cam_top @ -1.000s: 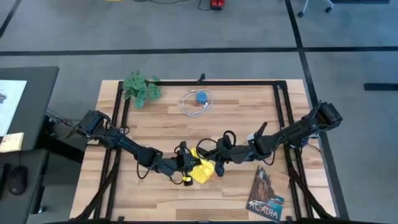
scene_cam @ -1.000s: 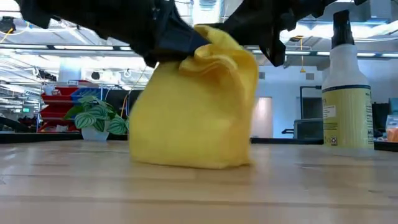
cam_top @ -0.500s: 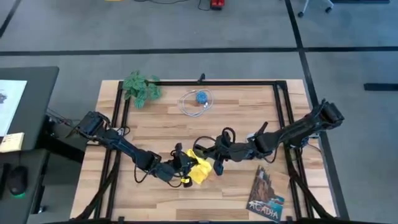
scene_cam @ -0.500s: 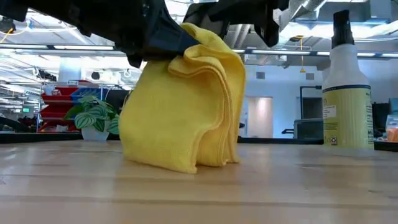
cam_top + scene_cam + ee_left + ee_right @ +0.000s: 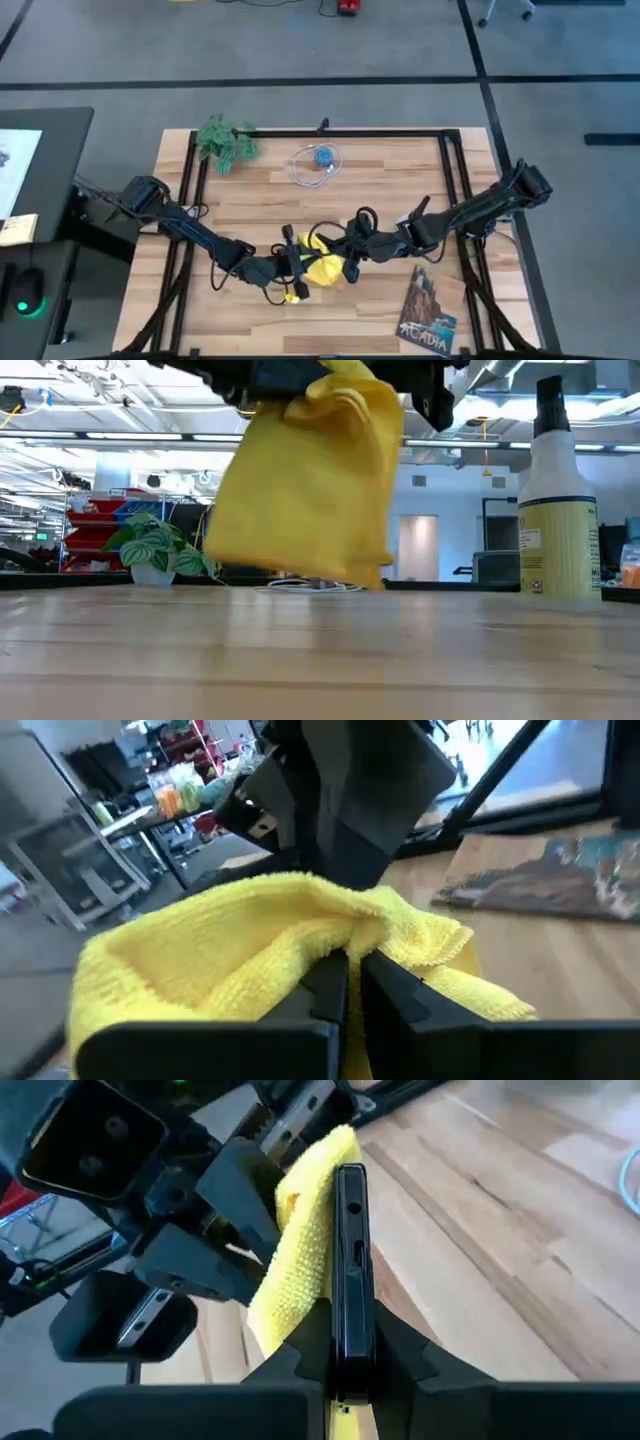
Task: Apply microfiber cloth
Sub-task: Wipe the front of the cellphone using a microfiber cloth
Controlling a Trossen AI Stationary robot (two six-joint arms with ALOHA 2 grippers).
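Note:
The yellow microfiber cloth [image 5: 305,480] hangs bunched in the air above the wooden table [image 5: 320,660], at mid-table in the high view [image 5: 324,268]. My left gripper [image 5: 352,970] is shut on it, reaching in from the table's left [image 5: 292,270]. My right gripper [image 5: 350,1335] comes from the table's right [image 5: 350,255] and is shut on a black smartphone [image 5: 351,1250] held edge-on. The cloth [image 5: 300,1250] drapes against one face of the phone. In the low view the phone is hidden behind the cloth. My left gripper pinches a bunched fold at the cloth's top [image 5: 360,925] between its two fingers; several layers show there. The cloth hangs slack below the fingers, its lower edge [image 5: 300,575] clear of the table. My right gripper pinches the smartphone across its two flat faces, at the end nearest the wrist [image 5: 350,1350]. The phone points away along the fingers, on edge and clear of the table. The cloth touches one face.
A dark illustrated booklet [image 5: 427,312] lies near the front right. A green plant [image 5: 225,140] and a blue object with a coiled white cable [image 5: 318,162] sit at the back. A spray bottle [image 5: 558,510] stands at the right in the low view.
Both grippers have gone up together. The cloth, whose lower folds stood on the table a second ago, is now lifted clear and hangs free, still bunched against the phone.

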